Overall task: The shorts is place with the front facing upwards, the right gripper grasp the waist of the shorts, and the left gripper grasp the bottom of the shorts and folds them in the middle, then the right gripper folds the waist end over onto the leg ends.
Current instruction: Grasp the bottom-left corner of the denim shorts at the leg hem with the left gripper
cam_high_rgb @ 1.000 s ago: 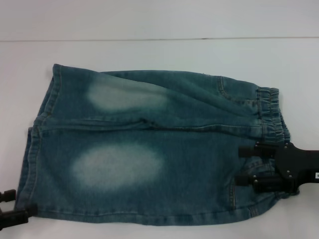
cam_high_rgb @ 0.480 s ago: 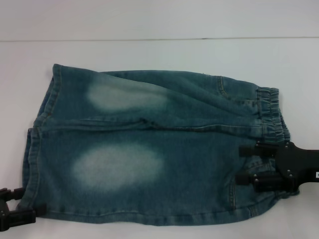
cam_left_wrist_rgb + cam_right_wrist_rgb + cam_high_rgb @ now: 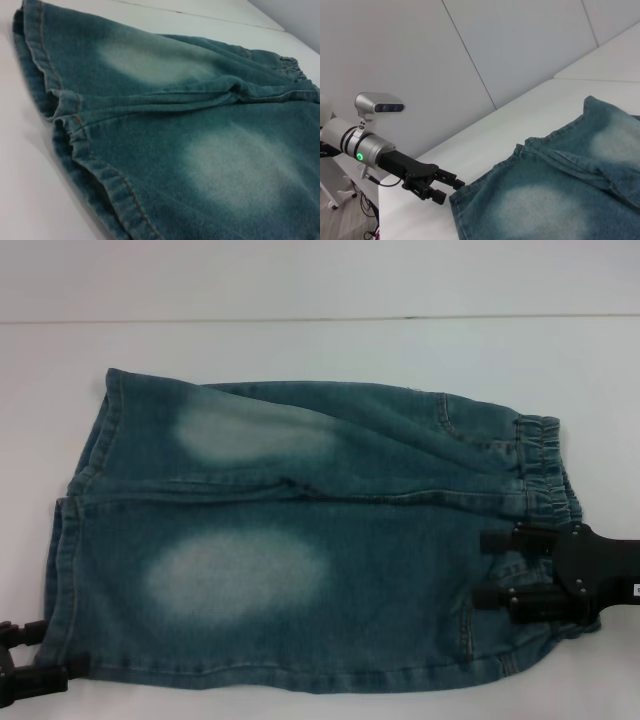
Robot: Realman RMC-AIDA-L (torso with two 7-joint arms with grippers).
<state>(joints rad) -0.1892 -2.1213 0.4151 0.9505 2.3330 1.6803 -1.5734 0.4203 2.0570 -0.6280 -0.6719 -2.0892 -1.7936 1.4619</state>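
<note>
The teal denim shorts (image 3: 300,540) lie flat, front up, on the white table. The waist of the shorts (image 3: 545,470) is at the right and the leg ends (image 3: 70,540) are at the left. My right gripper (image 3: 480,570) hangs open over the near part of the waist end, one finger either side of a strip of denim. Open too, my left gripper (image 3: 60,648) sits at the near corner of the bottom of the shorts, its fingers just at the hem. The right wrist view shows the left gripper (image 3: 451,190) touching that corner. The legs (image 3: 75,130) fill most of the left wrist view, with the hems at its left.
The white table (image 3: 300,350) stretches beyond the shorts to a far edge line. In the right wrist view, a grey wall and floor lie past the table's left end.
My left gripper has crept a little to the right, up to the near hem corner. The right gripper and the shorts have not moved.
</note>
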